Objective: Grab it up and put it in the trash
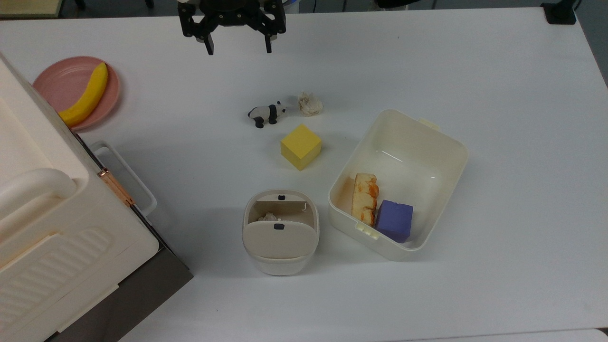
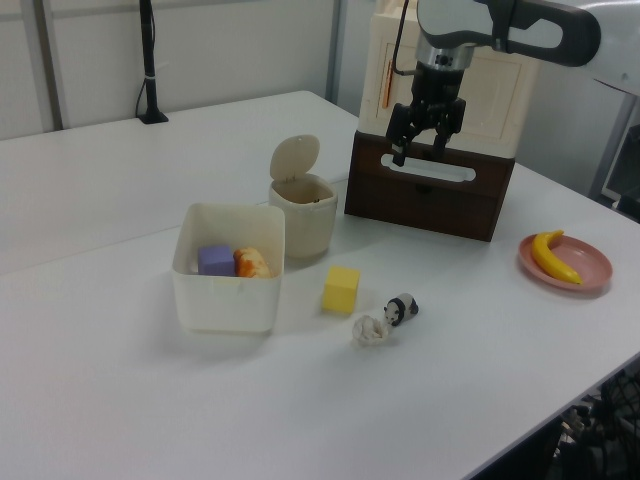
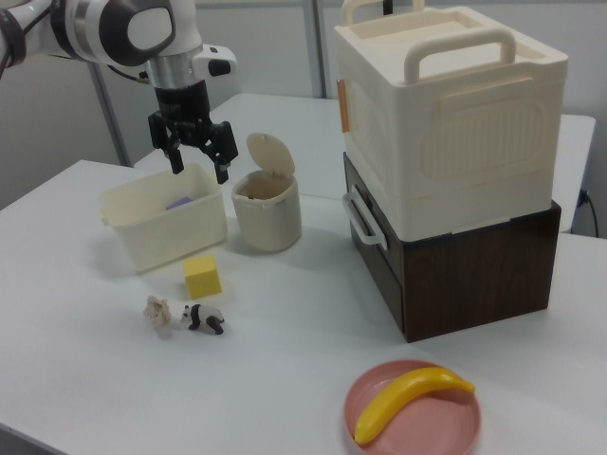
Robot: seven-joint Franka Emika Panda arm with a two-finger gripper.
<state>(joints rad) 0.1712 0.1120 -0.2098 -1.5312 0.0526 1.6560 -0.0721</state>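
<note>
The crumpled off-white paper wad (image 1: 310, 103) (image 2: 369, 330) (image 3: 157, 312) lies on the white table beside the panda figurine (image 1: 267, 114). The cream trash bin (image 1: 280, 232) (image 2: 303, 215) (image 3: 267, 213) stands beyond the yellow cube (image 1: 300, 146), its flap lid tipped up and some white scrap visible inside. My gripper (image 1: 238, 49) (image 2: 419, 150) (image 3: 200, 172) hangs open and empty, high above the table. In the top view it is at the upper edge, up and left of the wad.
A larger cream tub (image 1: 418, 124) beside the bin holds a bread piece (image 1: 364, 197) and a purple cube (image 1: 394, 220). A pink plate (image 1: 57, 80) carries a banana (image 1: 88, 97). A big cream box on a dark base (image 3: 455, 171) occupies the top view's left.
</note>
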